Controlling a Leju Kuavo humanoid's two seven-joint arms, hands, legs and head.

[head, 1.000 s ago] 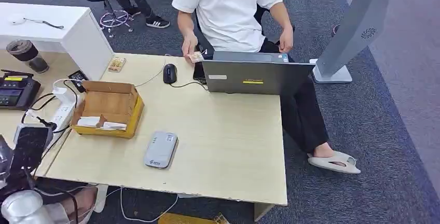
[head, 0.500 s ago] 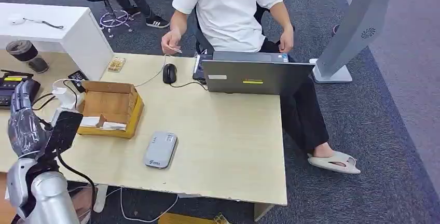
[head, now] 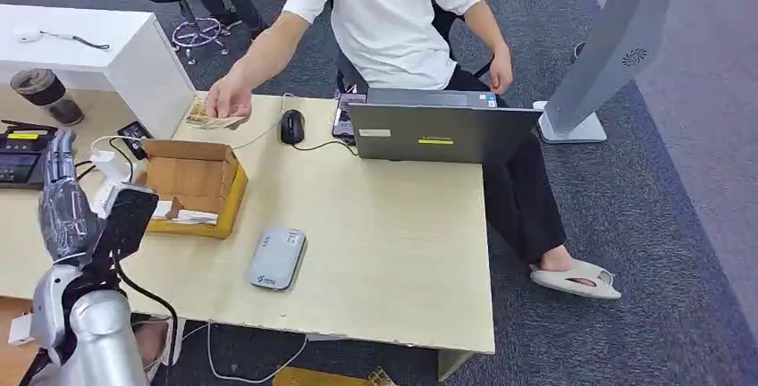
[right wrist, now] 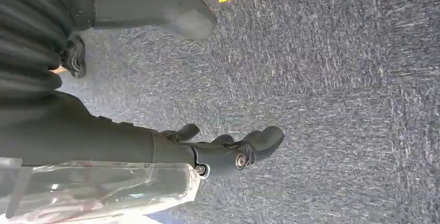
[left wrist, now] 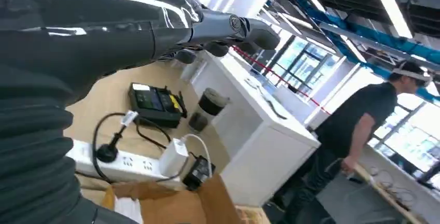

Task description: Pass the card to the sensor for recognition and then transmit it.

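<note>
- Left robot hand: raised above the left edge of the counter, fingers straight and apart, holding nothing; the left wrist view shows its fingers stretched out over the power strip.
- Right robot hand: hangs over grey carpet, fingers loosely curled and apart, nothing in its grasp.
- Card: held in the hand of the seated person, at the far-left part of the counter, just beyond the cardboard box.
- Sensor: flat grey device lying on the counter, near the front, right of the box and well apart from the card.
- Other items: mouse and laptop at the far edge; a black terminal at the far left.
</note>
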